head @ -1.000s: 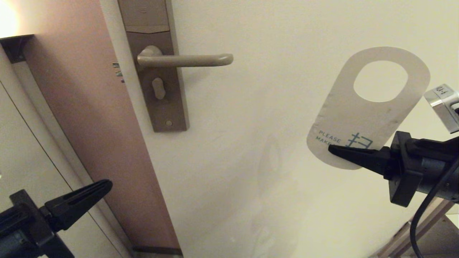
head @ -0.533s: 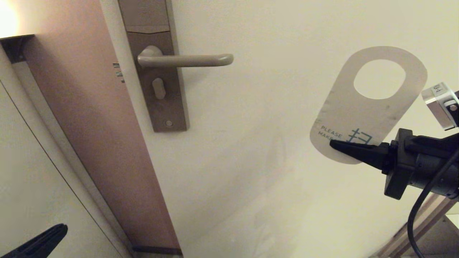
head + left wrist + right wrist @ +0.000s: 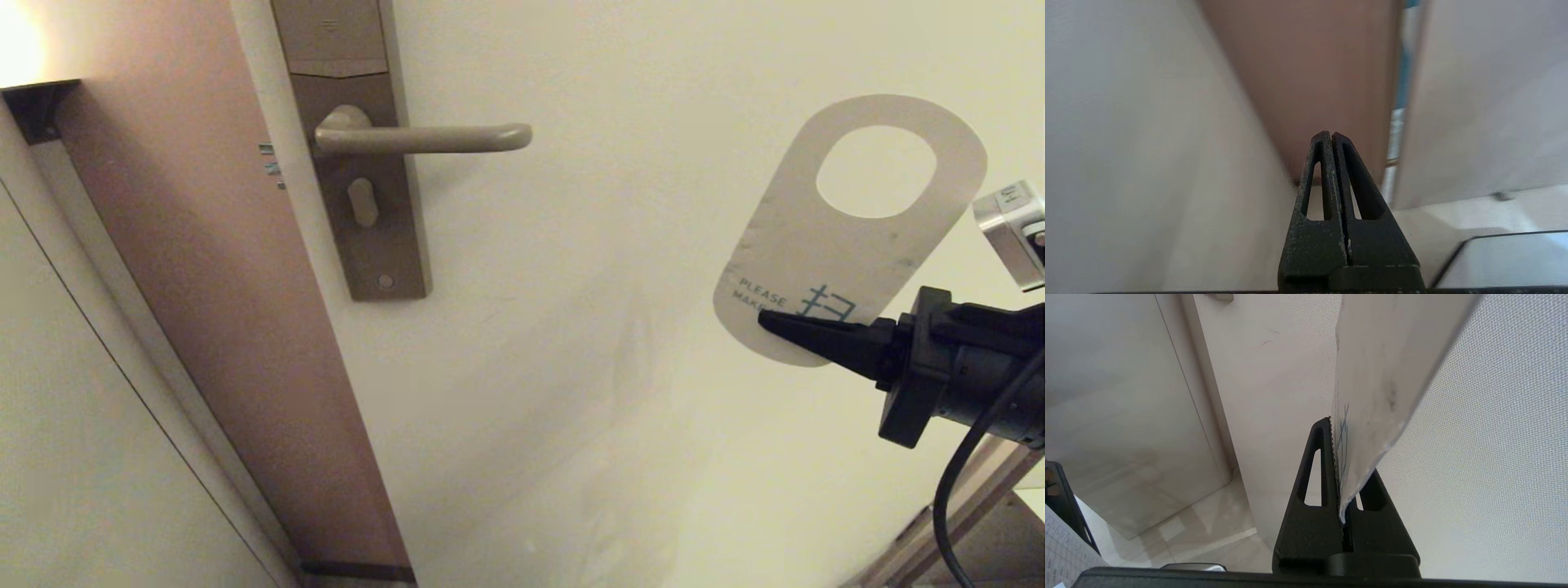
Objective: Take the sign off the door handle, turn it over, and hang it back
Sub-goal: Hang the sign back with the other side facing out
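The sign [image 3: 824, 237] shows its white "PLEASE MAKE..." side, oval hole at the top, held up in the air far right of the door handle [image 3: 424, 139]. My right gripper [image 3: 767, 321] is shut on the sign's lower rounded end; in the right wrist view the card [image 3: 1372, 375] stands edge-on between the right gripper's [image 3: 1337, 424] fingers. The handle is a bronze-grey lever on a tall lock plate [image 3: 367, 245], bare. My left gripper [image 3: 1330, 134] is shut and empty, out of the head view, low by the door's edge.
A small thumb-turn knob [image 3: 362, 202] sits on the plate under the lever. The brown door edge [image 3: 220, 286] and frame run down the left. A wooden piece [image 3: 971, 523] shows at the lower right under my right arm.
My left gripper has dropped down and left, out of the head view. My right gripper has moved the sign slightly right.
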Motion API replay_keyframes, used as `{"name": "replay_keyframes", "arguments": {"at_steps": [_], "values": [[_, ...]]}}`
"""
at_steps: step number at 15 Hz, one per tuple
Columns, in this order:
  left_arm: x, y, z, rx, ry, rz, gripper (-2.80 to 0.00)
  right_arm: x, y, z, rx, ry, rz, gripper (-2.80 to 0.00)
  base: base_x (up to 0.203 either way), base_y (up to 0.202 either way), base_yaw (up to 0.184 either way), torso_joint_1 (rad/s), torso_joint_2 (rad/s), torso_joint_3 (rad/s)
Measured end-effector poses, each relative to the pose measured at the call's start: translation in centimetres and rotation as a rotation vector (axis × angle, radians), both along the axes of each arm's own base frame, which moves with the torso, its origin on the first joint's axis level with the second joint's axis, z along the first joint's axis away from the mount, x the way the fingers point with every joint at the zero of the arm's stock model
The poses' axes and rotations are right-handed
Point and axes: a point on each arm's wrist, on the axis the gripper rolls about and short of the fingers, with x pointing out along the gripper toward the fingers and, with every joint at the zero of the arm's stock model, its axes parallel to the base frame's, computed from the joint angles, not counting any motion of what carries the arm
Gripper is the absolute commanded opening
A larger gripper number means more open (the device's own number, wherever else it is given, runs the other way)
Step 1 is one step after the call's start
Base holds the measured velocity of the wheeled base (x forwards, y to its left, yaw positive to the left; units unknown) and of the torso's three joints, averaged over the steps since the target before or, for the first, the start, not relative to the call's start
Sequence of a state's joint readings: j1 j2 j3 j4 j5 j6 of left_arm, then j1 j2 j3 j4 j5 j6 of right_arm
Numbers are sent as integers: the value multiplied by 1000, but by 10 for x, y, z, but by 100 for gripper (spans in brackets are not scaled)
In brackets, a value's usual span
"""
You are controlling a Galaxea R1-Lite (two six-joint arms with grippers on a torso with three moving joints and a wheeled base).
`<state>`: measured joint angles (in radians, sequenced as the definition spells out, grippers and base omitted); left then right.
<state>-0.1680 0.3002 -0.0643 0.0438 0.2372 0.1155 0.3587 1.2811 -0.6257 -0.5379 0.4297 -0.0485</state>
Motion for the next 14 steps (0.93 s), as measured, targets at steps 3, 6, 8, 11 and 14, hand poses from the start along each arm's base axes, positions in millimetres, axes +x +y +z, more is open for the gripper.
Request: {"name": "replay_keyframes", "arguments": {"at_steps": [3,6,8,11,14], "values": [[-1,-2,-1,55,12,15,-280,0,0,-2,-3,5,0,-280,0,0,0,0,0,0],[-7,-3,-3,45,-23,-9,-280,0,0,-2,-7,4,0,-280,0,0,0,0,0,0],[-11,-4,-4,14,-59,-66,-280,1,0,-3,-9,7,0,-280,0,0,0,0,0,0],[-18,-7,-13,-26,-123,-142,-280,3,-2,-4,-10,11,-14,-280,0,0,0,0,0,0],[-22,-6,-16,-59,-210,-112,-280,6,-7,-4,-8,15,-42,-280,0,0,0,0,0,0]]}}
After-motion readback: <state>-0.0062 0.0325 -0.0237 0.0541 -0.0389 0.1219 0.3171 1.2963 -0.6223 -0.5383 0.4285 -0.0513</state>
